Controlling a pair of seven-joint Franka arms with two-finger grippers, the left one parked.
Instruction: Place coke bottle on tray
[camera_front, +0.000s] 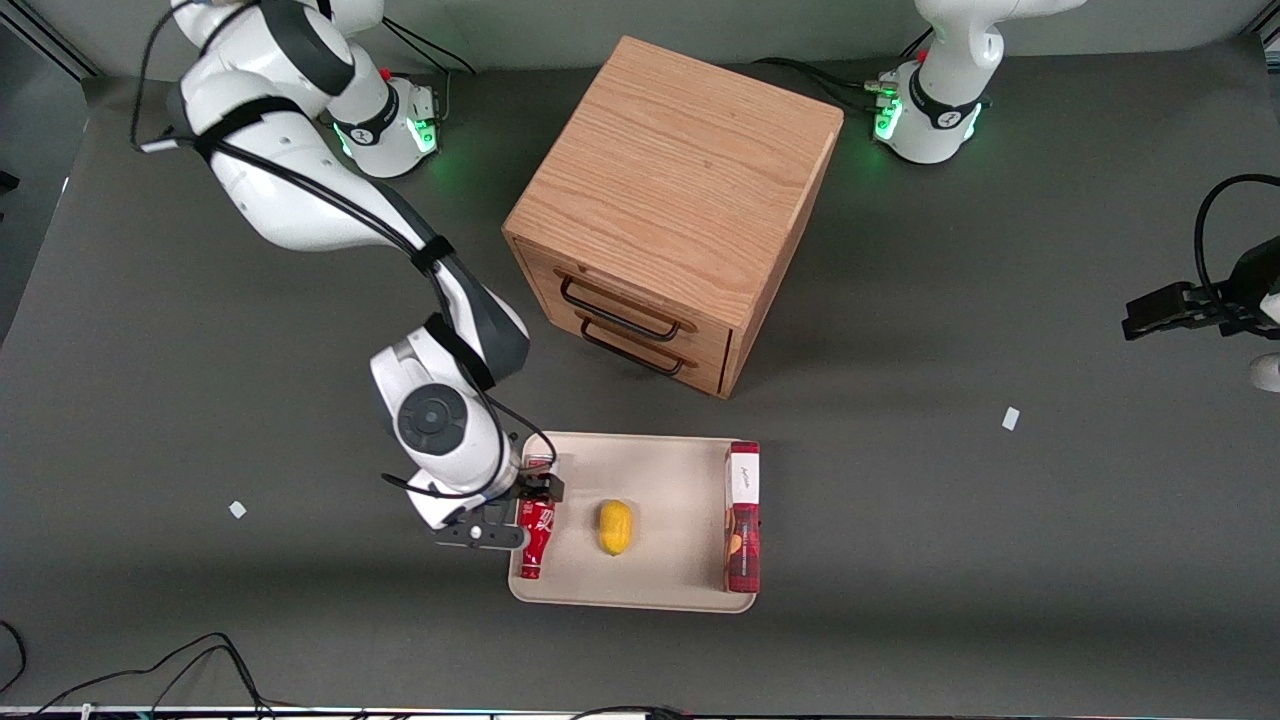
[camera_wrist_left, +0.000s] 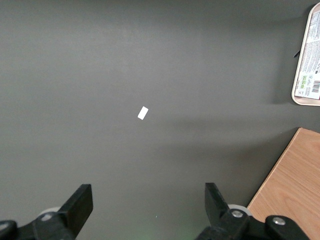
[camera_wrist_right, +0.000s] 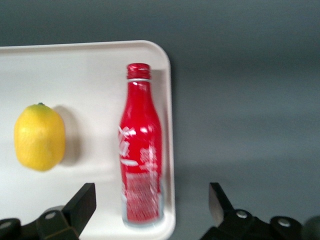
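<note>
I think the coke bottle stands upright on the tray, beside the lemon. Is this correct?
Not quite. The coke bottle lies on its side on the tray, beside the lemon, as the right wrist view shows. The open gripper is above it.

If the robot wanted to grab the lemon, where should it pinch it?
Probably from straight above, pinching the lemon across its narrower middle: it lies on its side in the tray, with free space between the coke bottle and box. The open gripper hangs above the bottle.

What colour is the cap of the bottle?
Red, like the coke bottle itself; the right wrist view shows it best.
</note>
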